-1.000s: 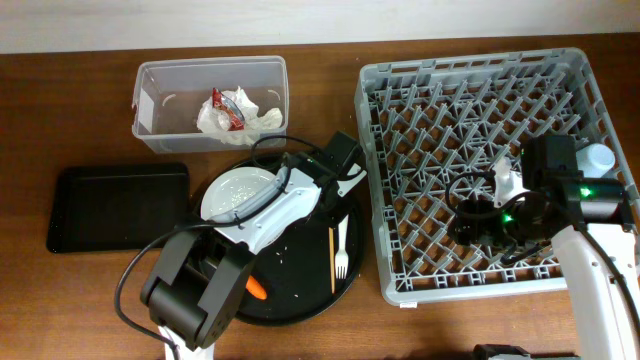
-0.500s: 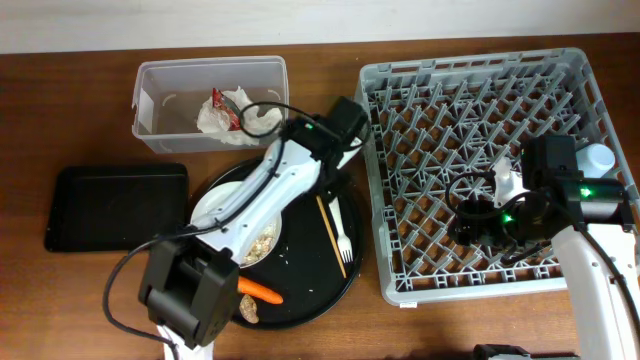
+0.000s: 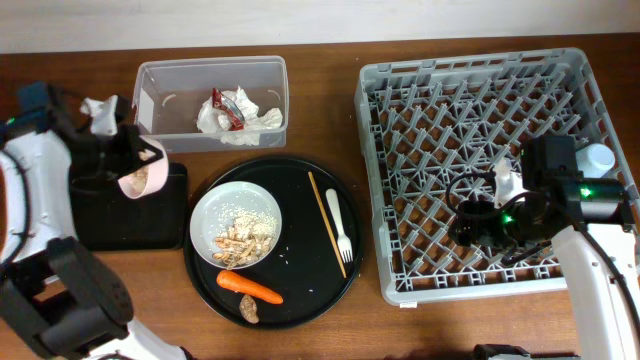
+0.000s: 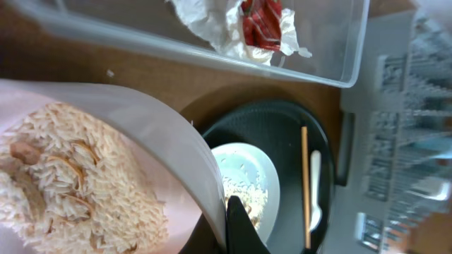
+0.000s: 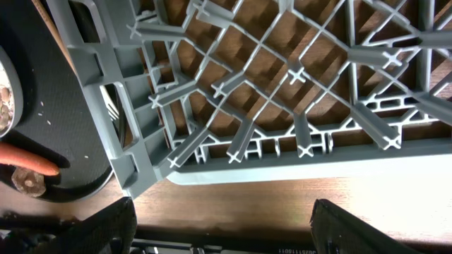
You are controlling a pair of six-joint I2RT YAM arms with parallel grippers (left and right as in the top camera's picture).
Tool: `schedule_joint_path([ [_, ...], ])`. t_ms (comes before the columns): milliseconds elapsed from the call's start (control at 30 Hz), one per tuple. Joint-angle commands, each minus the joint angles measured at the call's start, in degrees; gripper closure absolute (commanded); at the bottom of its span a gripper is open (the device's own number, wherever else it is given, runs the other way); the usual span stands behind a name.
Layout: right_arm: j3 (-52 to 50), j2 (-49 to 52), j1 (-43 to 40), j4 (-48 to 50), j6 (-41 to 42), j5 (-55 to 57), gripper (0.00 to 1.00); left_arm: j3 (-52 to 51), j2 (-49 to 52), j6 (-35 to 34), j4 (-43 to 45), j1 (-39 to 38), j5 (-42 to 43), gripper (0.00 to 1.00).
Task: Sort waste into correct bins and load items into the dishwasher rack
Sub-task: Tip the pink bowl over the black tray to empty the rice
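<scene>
My left gripper (image 3: 130, 160) is shut on the rim of the pale pink bowl (image 3: 141, 179), which is tilted above the far right corner of the shallow black tray (image 3: 100, 215). In the left wrist view the jaws (image 4: 233, 226) pinch the bowl (image 4: 85, 176), which holds grain scraps. The clear tub (image 3: 210, 130) holds the napkin (image 3: 262, 119) and the red-and-white wrapper (image 3: 228, 108). The white plate (image 3: 235, 225) carries brown lumps and grains. The carrot (image 3: 250, 288), chopsticks (image 3: 325, 222) and fork (image 3: 340, 228) lie beside it. My right gripper (image 3: 487, 222) is open and empty over the grey rack (image 3: 470, 100).
The plate, carrot, fork and chopsticks lie on a large round black tray (image 3: 300, 185). A brown lump (image 3: 248, 312) sits at its front edge. A white cup (image 3: 598, 158) stands at the rack's right side. The right wrist view shows the rack's front wall (image 5: 282, 152) and bare wood.
My left arm has swung from over the round tray to the far left, carrying the pink bowl to above the black tray. The plate and carrot are now uncovered. The right arm has not moved.
</scene>
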Motion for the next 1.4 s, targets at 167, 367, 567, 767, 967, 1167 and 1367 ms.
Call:
schedule_joint_path([
  [167, -0.2, -0.7, 0.5, -0.1, 0.4, 0.7, 0.17, -15.5, -1.4, 15.1, 5.4, 16.0, 37.7, 1.0],
  [367, -0.2, -0.7, 0.5, -0.2, 0.4, 0.8, 0.17, -22.8, -1.4, 24.4, 7.7, 18.4, 52.8, 1.0],
  [567, -0.2, -0.7, 0.5, -0.3, 0.4, 1.1, 0.17, -22.8, -1.4, 24.4, 8.0, 18.4, 52.8, 1.0],
  [767, -0.2, -0.7, 0.4, -0.4, 0.4, 1.2, 0.17, -22.8, -1.4, 24.4, 8.0, 18.4, 52.8, 1.0],
  [967, -0.2, -0.7, 0.3, -0.5, 0.5, 1.1, 0.17, -22.7, -1.4, 23.0, 10.0, 18.4, 48.3, 0.99],
  [1167, -0.2, -0.7, 0.3, -1.1, 0.5, 1.1, 0.17, -22.7, -1.4, 12.2, 11.0, 18.9, 48.3, 1.0],
  [1367, -0.2, -0.7, 0.3, -1.1, 0.4, 1.2, 0.17, -22.7, -1.4, -3.8, 16.3, 18.9, 38.3, 1.0],
])
